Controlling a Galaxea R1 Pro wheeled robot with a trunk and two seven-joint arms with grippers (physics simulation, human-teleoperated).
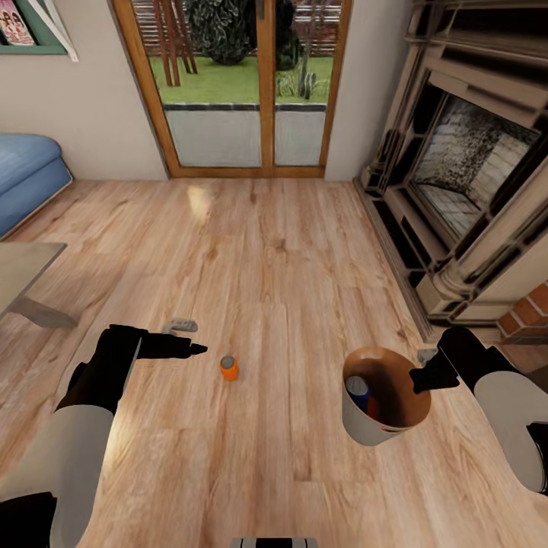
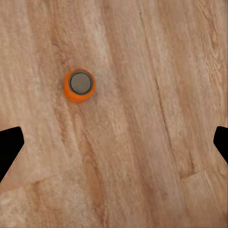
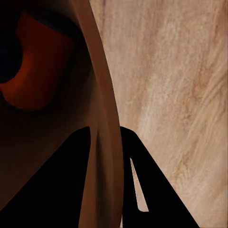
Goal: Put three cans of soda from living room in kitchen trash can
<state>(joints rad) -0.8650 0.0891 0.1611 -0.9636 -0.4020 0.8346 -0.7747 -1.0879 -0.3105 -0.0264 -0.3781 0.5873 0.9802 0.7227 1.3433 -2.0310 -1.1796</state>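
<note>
Head view, room: the robot is standing in the living room on the wood floor point(image 1: 289, 251), facing the glass doors point(image 1: 243, 84), with the fireplace point(image 1: 464, 175) to its right and the blue sofa point(image 1: 27, 179) to its left.
Head view, loose can: one orange can point(image 1: 229, 367) is standing upright on the floor, between the two arms and just beyond the left gripper point(image 1: 186, 349).
Head view, trash can: the trash can point(image 1: 380, 403) is hanging tilted from the right gripper point(image 1: 421, 378), which is pinching its rim; a dark blue can point(image 1: 357, 389) and something orange beside it are lying inside.
Head view, other: a small grey object point(image 1: 180, 326) is lying on the floor beyond the left gripper; too small to identify.
Left wrist view, can: the orange can point(image 2: 79, 85) is showing top-on, silver lid up, off to one side of the gripper's centre line.
Left wrist view, fingers: both dark fingertips point(image 2: 9, 147) are sitting at the frame edges, spread wide apart, holding nothing.
Right wrist view, grip: the fingers point(image 3: 66, 185) are clamping the bucket wall point(image 3: 102, 142) from inside and outside; an orange can point(image 3: 33, 71) is resting within.
Handling, judgement: the can is looking light, rigid, smooth-sided and easy to tip; taking it across the middle of its body, jaws centred first, is looking safest.
</note>
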